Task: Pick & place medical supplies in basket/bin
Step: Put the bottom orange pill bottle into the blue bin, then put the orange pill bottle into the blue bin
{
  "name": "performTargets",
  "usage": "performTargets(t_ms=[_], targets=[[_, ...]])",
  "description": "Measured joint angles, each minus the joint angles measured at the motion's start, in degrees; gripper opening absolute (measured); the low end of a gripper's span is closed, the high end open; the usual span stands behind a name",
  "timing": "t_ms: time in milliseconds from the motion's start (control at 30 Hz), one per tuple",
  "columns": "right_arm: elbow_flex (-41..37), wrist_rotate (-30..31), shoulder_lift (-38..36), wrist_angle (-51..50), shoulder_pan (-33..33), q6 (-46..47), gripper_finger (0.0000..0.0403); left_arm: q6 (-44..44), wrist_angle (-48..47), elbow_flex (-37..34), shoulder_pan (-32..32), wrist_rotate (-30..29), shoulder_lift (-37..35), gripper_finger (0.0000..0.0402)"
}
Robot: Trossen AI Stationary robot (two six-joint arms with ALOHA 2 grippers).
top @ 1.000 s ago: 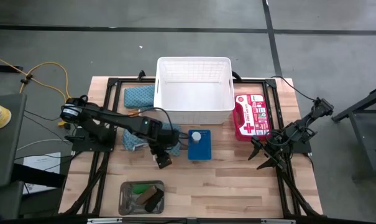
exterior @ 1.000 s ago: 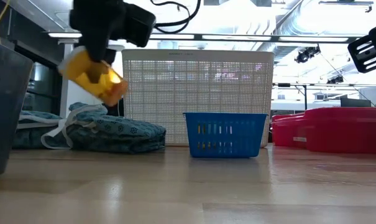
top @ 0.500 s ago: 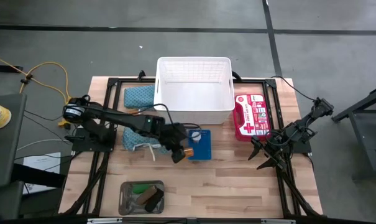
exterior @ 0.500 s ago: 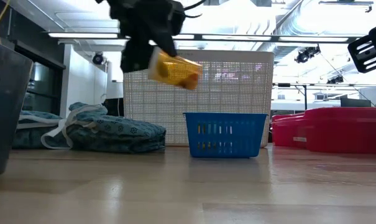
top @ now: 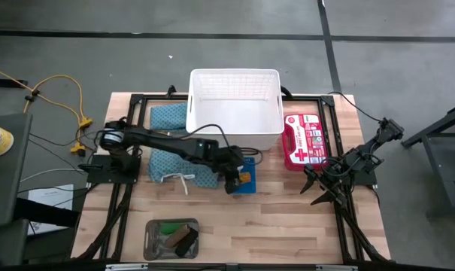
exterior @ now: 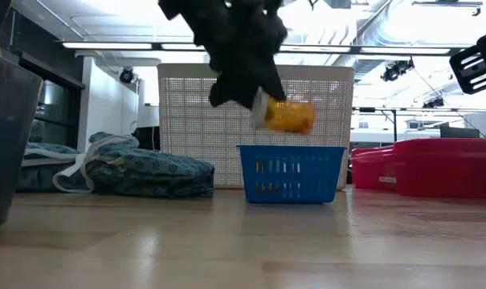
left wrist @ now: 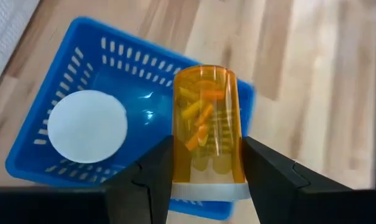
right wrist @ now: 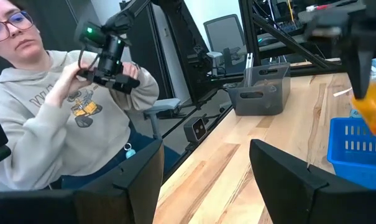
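My left gripper (top: 236, 179) is shut on an orange vial (left wrist: 206, 124) with a white cap and hangs over a small blue basket (top: 246, 167). A white disc (left wrist: 87, 126) lies in that basket. The large white basket (top: 235, 109) stands at the far middle of the table. Two teal cloths (top: 167, 117) (top: 178, 164) lie left of it. My right gripper (right wrist: 206, 186) waits open at the table's right side, nothing between its fingers. My left gripper pinches the vial's side wall near the cap end (left wrist: 179, 169) between its two fingers (left wrist: 151, 177). The fingers slant down from the table's left and lie along the vial. The vial (exterior: 287, 115) is almost level, lifted clear above the blue basket (exterior: 292, 172).
A red first-aid case (top: 302, 139) lies right of the white basket. A grey tray (top: 171, 238) with small rolls sits at the near left. A person (right wrist: 57, 106) sits beyond the table's edge with hands on a black control arm. Bare wood lies along the near middle and right.
My left gripper has carried the vial toward the table's right edge, from beside the near teal cloth to above the blue basket. It has turned on the way, and the vial now lies almost level, a little lower than before.
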Motion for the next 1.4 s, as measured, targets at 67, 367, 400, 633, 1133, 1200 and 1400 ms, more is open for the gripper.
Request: performTargets(t_ms=[67,367,400,633,1133,1200,1400], targets=[[-0.02,0.0,0.0,0.02,-0.01,0.0,0.0226,0.06,0.84,0.17,0.0,-0.03,1.5,0.0162],[0.01,-0.01,0.0,0.0,-0.01,0.0,0.0226,0.06,3.02,0.2,0.0,-0.01,4.87,0.0162],[-0.02,-0.02,0.0,0.0,0.0,0.0,0.0226,0.06,3.02,0.2,0.0,-0.08,4.87,0.0162],[-0.02,-0.01,0.0,0.0,-0.01,0.0,0.0226,0.49,3.1,0.2,0.0,-0.88,4.87,0.0162],[-0.01,0.0,0.0,0.0,0.0,0.0,0.0226,2.85,2.87,0.2,0.0,-0.52,4.87,0.0226],[0.01,0.0,0.0,0.02,-0.01,0.0,0.0226,2.85,2.86,0.2,0.0,-0.49,4.84,0.0234],[-0.01,-0.02,0.0,0.0,-0.02,0.0,0.0226,2.85,2.84,0.2,0.0,-0.45,4.84,0.0237]])
